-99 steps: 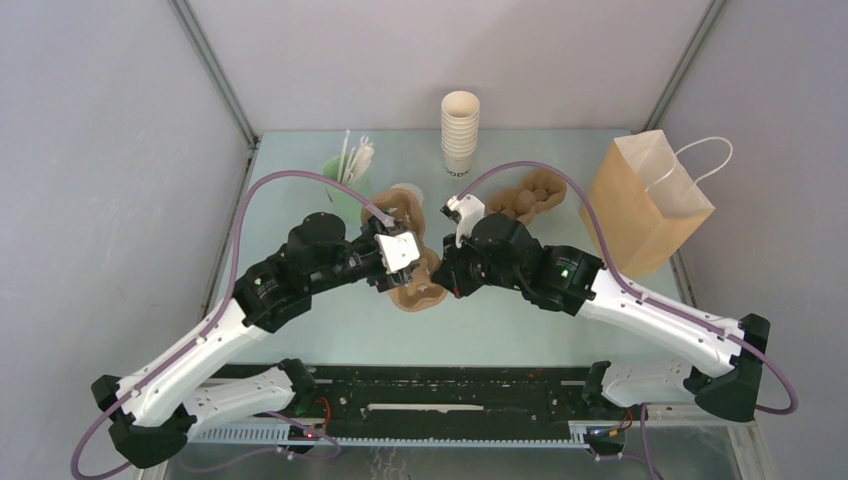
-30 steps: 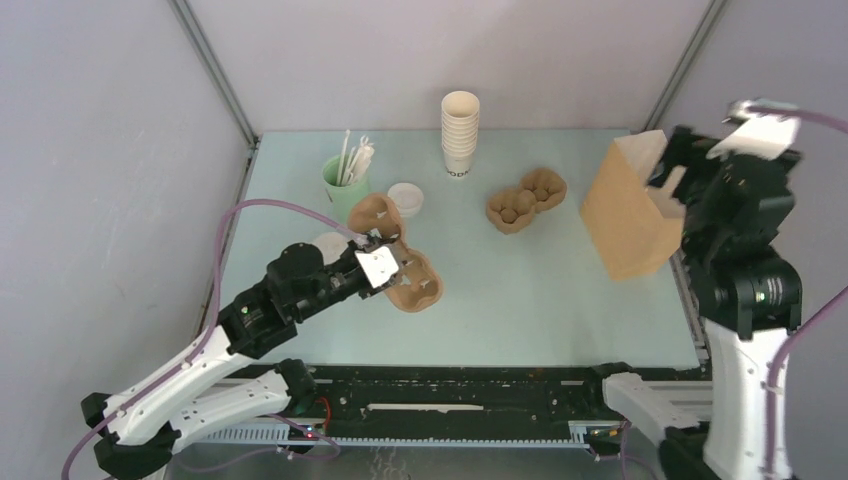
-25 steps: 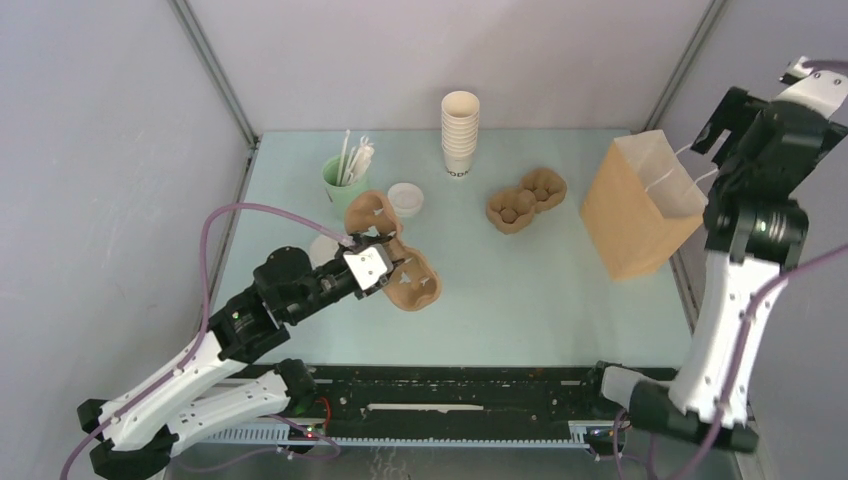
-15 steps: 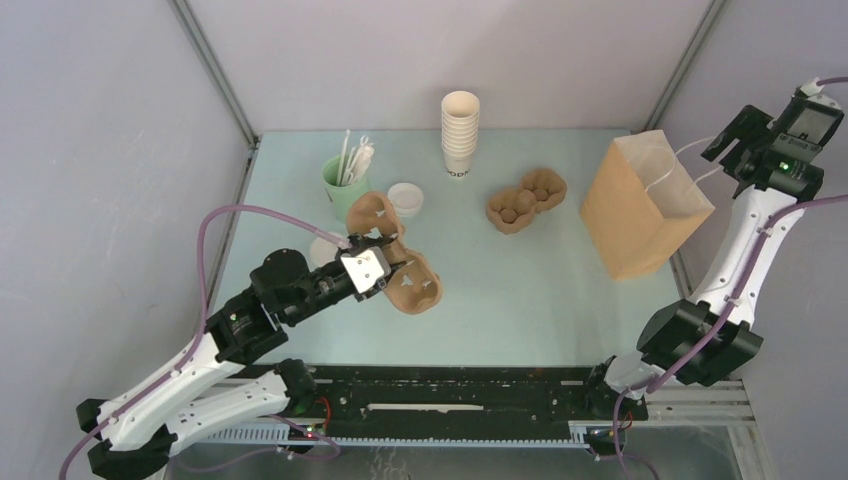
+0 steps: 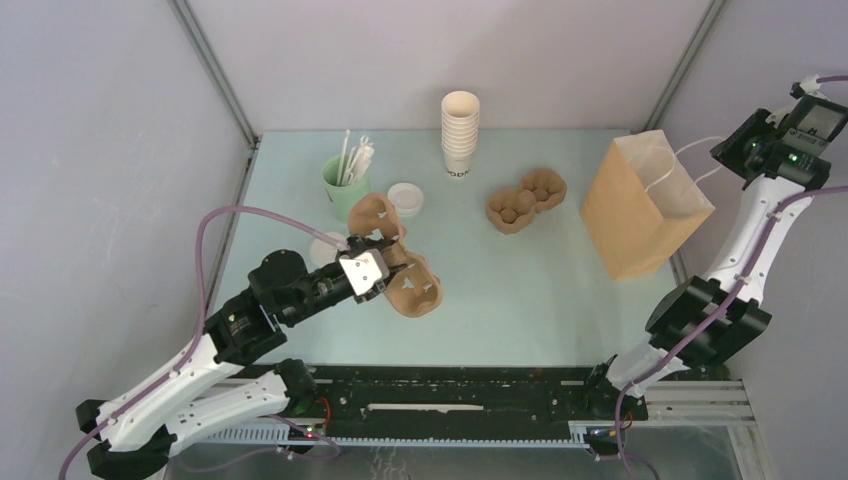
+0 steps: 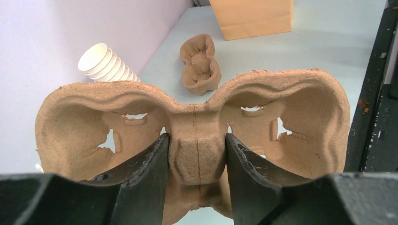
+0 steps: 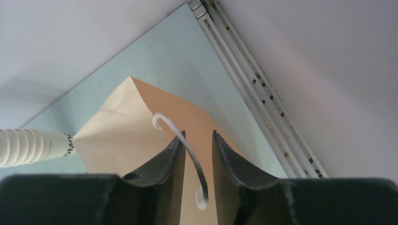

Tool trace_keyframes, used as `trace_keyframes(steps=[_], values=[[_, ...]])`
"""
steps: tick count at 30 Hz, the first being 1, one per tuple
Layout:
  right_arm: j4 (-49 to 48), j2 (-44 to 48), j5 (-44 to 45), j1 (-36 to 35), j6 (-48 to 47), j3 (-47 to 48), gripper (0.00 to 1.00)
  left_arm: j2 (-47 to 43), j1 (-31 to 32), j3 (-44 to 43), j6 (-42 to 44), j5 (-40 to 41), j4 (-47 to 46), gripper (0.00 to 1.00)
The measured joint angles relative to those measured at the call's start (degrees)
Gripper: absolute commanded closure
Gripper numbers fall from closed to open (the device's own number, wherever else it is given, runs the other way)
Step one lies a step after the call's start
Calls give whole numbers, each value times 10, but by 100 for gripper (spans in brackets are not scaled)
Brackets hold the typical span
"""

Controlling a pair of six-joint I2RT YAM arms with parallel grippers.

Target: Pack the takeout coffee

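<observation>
Carrier in hand, coffee not yet packed.

My left gripper [image 6: 196, 154] is clenched on the centre ridge of the pulp cup carrier [image 6: 281, 108]. My right gripper [image 7: 198, 140] hangs over the brown paper bag [image 7: 122, 136], jaws apart around its white cord handle [image 7: 187, 150], not pinching it. The takeout coffee [image 5: 405, 198], as far as I can tell from above, sits just beside the mint-green cup [image 5: 340, 185], untouched. Next, I judge, my right must close on the cord to steady the bag.
</observation>
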State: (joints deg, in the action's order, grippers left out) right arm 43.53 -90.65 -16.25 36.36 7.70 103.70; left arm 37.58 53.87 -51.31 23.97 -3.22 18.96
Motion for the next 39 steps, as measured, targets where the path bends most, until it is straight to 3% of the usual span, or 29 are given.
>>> trace_keyframes(steps=[6, 11, 15, 23, 31, 36, 39], values=[[15, -36, -21, 0, 4, 41, 99, 5, 0, 0, 0, 0, 0, 50], [64, -8, 41, -39, 0, 72, 100, 13, 0, 0, 0, 1, 0, 51], [90, 88, 132, -145, -16, 55, 100, 26, 0, 0, 0, 1, -1, 52], [114, 309, 253, -444, -28, -85, 100, 48, 0, 0, 0, 0, 0, 53], [92, 391, 187, -684, 13, -325, 100, 23, 13, -15, -32, -10, 49, 53], [40, 350, 123, -800, 23, -373, 100, -26, 13, -18, -111, -61, 47, 52], [-8, 331, 72, -826, 23, -373, 100, -57, 13, -14, -161, -86, 12, 53]])
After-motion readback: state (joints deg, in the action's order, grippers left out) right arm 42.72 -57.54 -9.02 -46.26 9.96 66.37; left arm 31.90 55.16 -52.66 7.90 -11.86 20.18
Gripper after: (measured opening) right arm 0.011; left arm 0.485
